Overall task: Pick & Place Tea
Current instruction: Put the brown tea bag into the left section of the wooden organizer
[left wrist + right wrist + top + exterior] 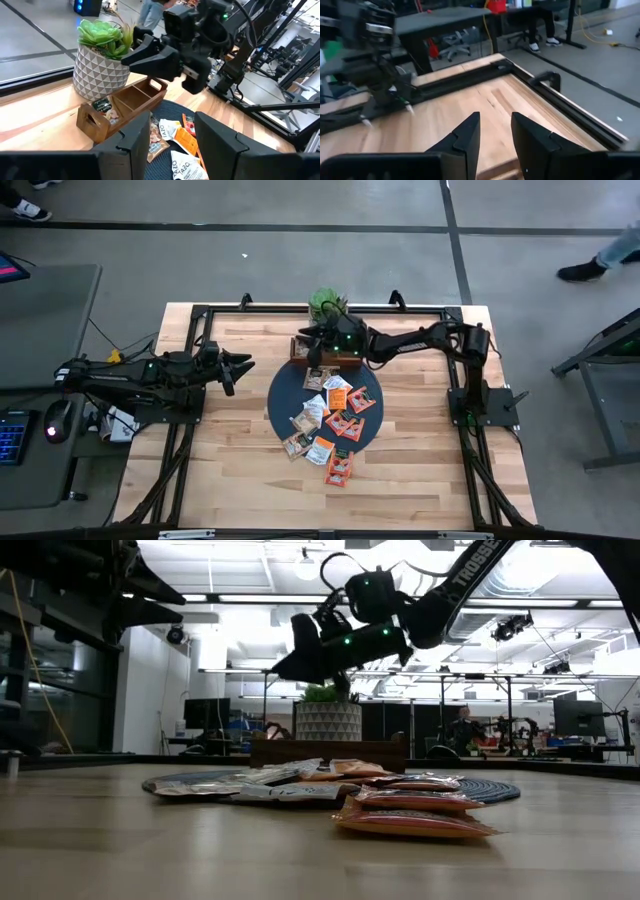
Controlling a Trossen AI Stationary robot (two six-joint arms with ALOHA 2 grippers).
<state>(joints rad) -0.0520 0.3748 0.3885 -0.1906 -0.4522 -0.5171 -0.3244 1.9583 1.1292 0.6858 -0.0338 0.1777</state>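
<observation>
Wooden planks form the counter (420, 480), which carries a dark round mat (285, 395) covered with the tea (335, 420), a loose pile of orange-red, tan and white sachets, two lying just off the mat's near edge. Right hand (313, 348) hovers above the wooden compartment tray (125, 102) beside the potted plant (102, 57), fingers parted and grasping nothing. Left hand (243, 367) waits at the counter's left side, fingers apart and released.
</observation>
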